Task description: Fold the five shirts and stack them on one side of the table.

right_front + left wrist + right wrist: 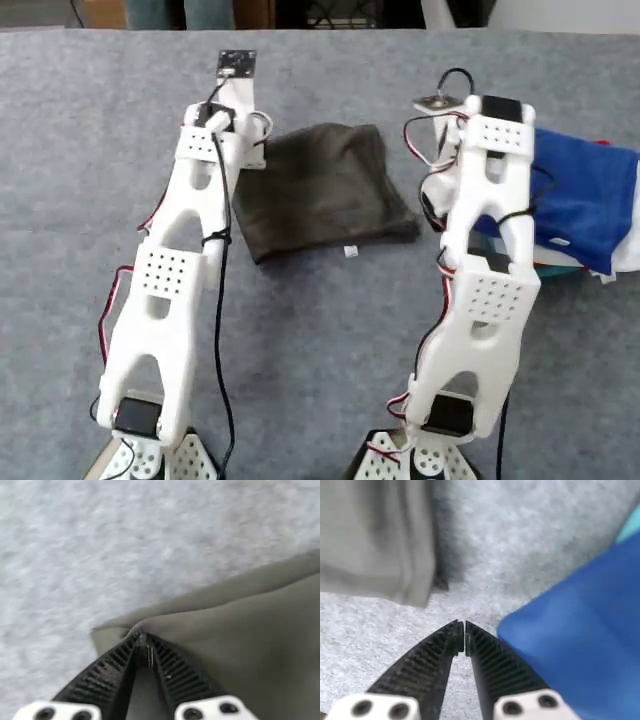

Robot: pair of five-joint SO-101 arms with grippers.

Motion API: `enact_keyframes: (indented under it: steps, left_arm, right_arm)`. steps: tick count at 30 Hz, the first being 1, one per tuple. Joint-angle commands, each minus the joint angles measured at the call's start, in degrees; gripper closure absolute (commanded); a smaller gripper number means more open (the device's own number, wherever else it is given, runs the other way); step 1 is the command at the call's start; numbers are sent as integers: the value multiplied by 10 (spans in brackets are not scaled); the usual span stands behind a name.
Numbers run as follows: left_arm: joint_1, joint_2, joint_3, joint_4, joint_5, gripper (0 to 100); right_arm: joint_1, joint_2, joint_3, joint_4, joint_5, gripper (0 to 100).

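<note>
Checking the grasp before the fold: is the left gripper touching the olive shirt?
Touching. The left wrist view shows the left gripper with jaws pinched on the olive shirt, whose edge puckers there.

Blue shirt [590, 195] partly behind R arm [492, 260].

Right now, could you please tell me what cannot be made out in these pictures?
- High view: the shirts under the blue shirt, covered by it and the right arm; no count.
- High view: the dark shirt's left edge, behind the left arm.
- High view: white speck by the dark shirt, too small.
</note>
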Motion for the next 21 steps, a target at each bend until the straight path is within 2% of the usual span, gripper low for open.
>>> enact_keyframes:
  steps: [1,6,11,15,21]
  left_arm:
    - [-36,7,-64,33,-5,971]
    - [-86,45,-85,44,-8,971]
    - [-85,38,-85,49,-8,971]
    - [-86,10,-86,76,-7,971]
    - [-98,0,-80,84,-4,971]
  right_arm:
    - [-3,-46,0,7,-4,984]
    - [-44,-96,0,4,-6,984]
    - [-109,-105,-14,-3,-7,984]
    - [-157,-84,-20,-52,-59,984]
    - [-147,22,-19,-94,-91,984]
